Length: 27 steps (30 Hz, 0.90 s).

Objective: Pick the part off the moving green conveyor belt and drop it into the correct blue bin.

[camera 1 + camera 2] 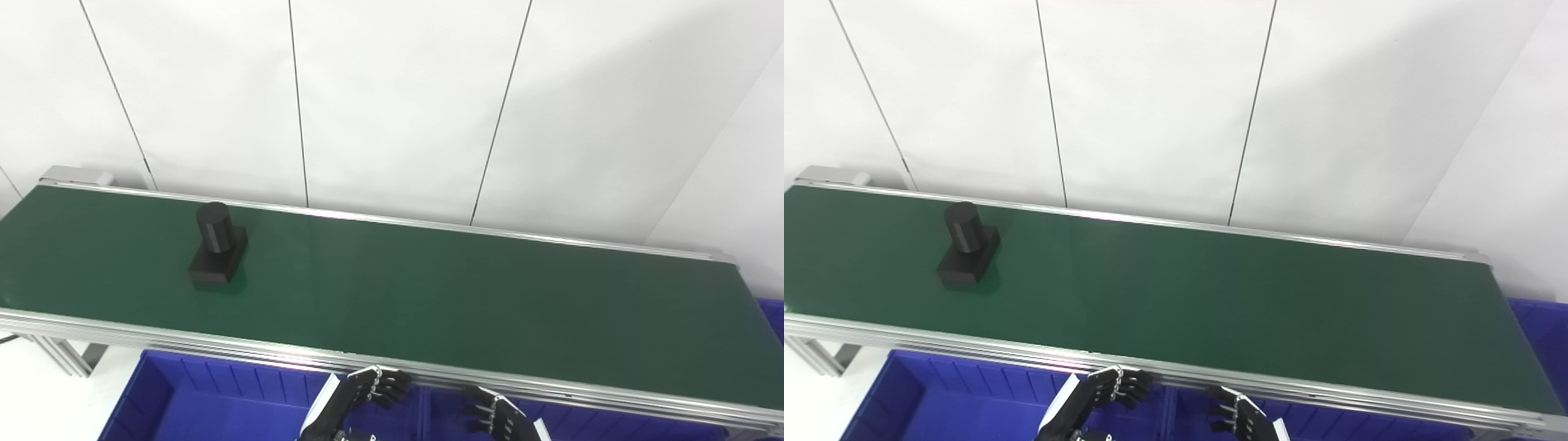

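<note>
A black part [215, 252], made of an upright cylinder on a flat rectangular base, is sitting on the green conveyor belt [429, 294] in the left portion of the frame, nearer the belt's far edge than its near one. The belt is running diagonally from the upper left toward the lower right, framed by aluminium side rails [184, 343], with a white panelled wall [398, 104] filling the upper half of the picture.

At the bottom centre, below the near rail, both robot hands are hovering over the blue bins. The left hand [367, 392] is showing its dark fingers [392, 384] curled loosely and spread apart, holding nothing. The right hand [496, 413] is likewise empty, its fingers [474, 404] apart and pointing toward the left hand. The two hands are near each other but not touching, and well apart from the part.

A blue bin [184, 398] is lying beneath the belt at lower left, and another blue bin [773, 315] is peeking out at the right edge.
</note>
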Each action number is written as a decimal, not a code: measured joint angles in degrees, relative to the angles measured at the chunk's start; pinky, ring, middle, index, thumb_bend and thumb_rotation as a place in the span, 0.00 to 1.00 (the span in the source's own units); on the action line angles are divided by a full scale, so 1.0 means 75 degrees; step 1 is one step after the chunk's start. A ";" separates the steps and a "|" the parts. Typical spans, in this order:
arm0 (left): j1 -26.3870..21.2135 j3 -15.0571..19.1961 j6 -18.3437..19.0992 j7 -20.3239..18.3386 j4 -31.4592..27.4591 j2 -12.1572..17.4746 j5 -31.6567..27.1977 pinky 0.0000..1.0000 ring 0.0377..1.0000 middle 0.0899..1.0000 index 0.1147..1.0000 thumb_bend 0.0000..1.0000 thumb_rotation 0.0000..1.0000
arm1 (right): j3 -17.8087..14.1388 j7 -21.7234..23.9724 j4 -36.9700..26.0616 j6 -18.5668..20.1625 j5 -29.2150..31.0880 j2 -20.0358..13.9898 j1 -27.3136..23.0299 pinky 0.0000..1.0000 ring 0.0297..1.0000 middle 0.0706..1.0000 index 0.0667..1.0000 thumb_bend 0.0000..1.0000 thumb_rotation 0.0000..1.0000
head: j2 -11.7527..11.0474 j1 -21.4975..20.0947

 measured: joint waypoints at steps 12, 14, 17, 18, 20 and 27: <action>-0.0026 -0.0098 0.0000 0.0134 0.0116 -0.0047 -0.0001 0.59 0.62 0.63 0.63 0.93 0.00 | -0.0671 0.0985 -0.1223 -0.0010 0.0669 0.0281 0.0083 0.67 0.73 0.78 0.75 0.90 0.23 | -0.0035 0.0548; -0.0041 -0.0171 0.0000 0.0206 0.0163 -0.0077 0.0024 0.59 0.62 0.63 0.63 0.93 0.00 | -0.0857 0.1314 -0.1492 -0.0010 0.0901 0.0368 0.0075 0.68 0.73 0.79 0.75 0.90 0.24 | -0.0047 0.0597; -0.0158 -0.0266 -0.0001 0.0328 0.0378 -0.0133 0.0182 0.60 0.62 0.63 0.63 0.93 0.00 | -0.1156 0.1865 -0.1729 -0.0014 0.1261 0.0509 -0.0057 0.68 0.74 0.79 0.76 0.89 0.26 | -0.0059 0.1088; -0.0198 -0.0296 -0.0001 0.0346 0.0420 -0.0152 0.0199 0.60 0.62 0.63 0.63 0.94 0.00 | -0.1250 0.1990 -0.1729 -0.0014 0.1290 0.0543 -0.0133 0.68 0.74 0.79 0.76 0.88 0.27 | -0.0059 0.1113; -0.0252 -0.0308 -0.0001 0.0398 0.0436 -0.0215 0.0205 0.59 0.62 0.63 0.63 0.94 0.00 | -0.1412 0.2127 -0.1733 -0.0014 0.1299 0.0617 -0.0254 0.67 0.75 0.79 0.76 0.87 0.29 | -0.0059 0.1312; -0.0364 -0.0520 -0.0001 0.0707 0.0657 -0.0317 0.0364 0.56 0.60 0.62 0.64 0.93 0.00 | -0.1642 0.2467 -0.1676 -0.0014 0.1367 0.0949 -0.0573 0.66 0.73 0.78 0.75 0.87 0.25 | -0.0141 0.1336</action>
